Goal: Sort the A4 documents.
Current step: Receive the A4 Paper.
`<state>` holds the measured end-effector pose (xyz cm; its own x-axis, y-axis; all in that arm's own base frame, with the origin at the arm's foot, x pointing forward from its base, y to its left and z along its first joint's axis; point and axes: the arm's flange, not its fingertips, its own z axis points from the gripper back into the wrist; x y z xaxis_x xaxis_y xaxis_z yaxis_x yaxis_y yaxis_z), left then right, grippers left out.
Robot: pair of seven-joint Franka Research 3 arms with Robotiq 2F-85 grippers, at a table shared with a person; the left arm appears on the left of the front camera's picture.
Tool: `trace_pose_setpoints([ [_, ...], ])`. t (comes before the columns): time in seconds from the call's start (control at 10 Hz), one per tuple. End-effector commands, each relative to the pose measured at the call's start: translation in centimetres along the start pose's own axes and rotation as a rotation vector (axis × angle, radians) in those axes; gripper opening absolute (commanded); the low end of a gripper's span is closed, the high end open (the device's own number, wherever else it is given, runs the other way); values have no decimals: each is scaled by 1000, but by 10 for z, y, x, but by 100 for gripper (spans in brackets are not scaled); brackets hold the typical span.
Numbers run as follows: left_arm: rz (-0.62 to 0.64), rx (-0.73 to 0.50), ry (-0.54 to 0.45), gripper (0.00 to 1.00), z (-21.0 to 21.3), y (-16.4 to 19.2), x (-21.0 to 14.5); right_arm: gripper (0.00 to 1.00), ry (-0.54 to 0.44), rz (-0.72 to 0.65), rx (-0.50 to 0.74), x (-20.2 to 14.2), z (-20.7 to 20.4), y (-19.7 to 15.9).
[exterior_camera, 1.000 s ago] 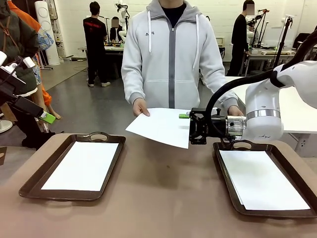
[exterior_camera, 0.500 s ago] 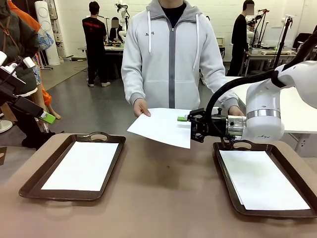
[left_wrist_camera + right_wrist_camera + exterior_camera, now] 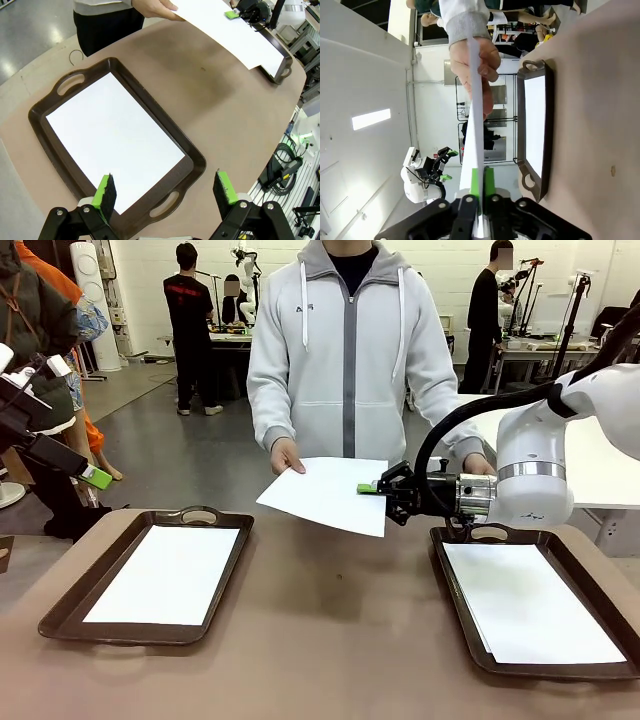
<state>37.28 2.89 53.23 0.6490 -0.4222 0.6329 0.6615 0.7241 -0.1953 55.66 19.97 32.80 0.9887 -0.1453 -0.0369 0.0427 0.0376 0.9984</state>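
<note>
From the front I see two brown trays on the table; the left tray carries a white sheet, the right tray a few sheets stacked slightly askew, both lying flat with long axes running away from me; between the trays, above the bare table, a person's hand holds another sheet by its far left corner; my right gripper is clamped on that sheet's right edge, fingers pointing left, level; the sheet slopes down towards me.

In the left wrist view my left gripper hangs with fingers wide apart over the near end of the left tray; nothing sits between them; the held sheet lies beyond the tray.

In the right wrist view the green pads are pressed together on the held sheet, seen edge-on; the hand grips its far end; the left tray lies beside it.
</note>
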Motion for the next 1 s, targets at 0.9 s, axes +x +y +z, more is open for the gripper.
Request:
trace_pose_setpoints([
  [0.9, -1, 0, -1, 100, 0, 0, 0, 0, -7, -1, -11, 0, -1, -2],
])
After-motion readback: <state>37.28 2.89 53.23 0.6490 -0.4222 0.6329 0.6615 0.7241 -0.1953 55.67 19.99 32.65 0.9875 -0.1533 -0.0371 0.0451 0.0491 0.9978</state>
